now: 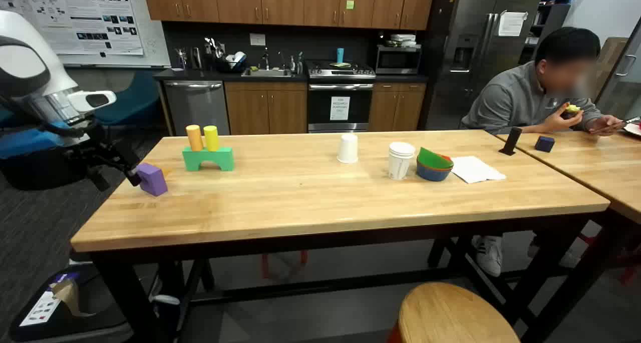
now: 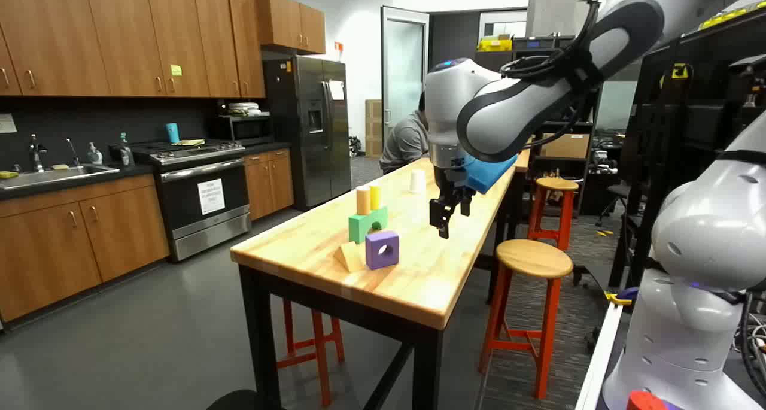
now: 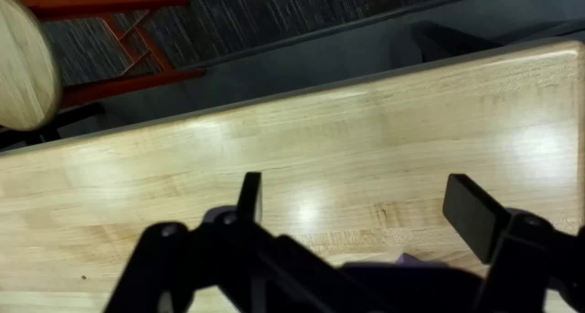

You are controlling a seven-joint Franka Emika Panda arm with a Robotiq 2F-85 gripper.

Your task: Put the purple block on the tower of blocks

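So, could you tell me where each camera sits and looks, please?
Exterior view: off the table's long side, facing cabinets; wrist and gripper show.
Exterior view: off the table's end, looking lengthwise; arm and gripper show.
Wrist view: above the table, facing down; open fingers show.
Both exterior views share the purple block and tower.

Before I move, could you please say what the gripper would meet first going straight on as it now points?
Probably the tabletop, seen past the open gripper in the wrist view; the purple block seems off to one side, though depth is unclear.
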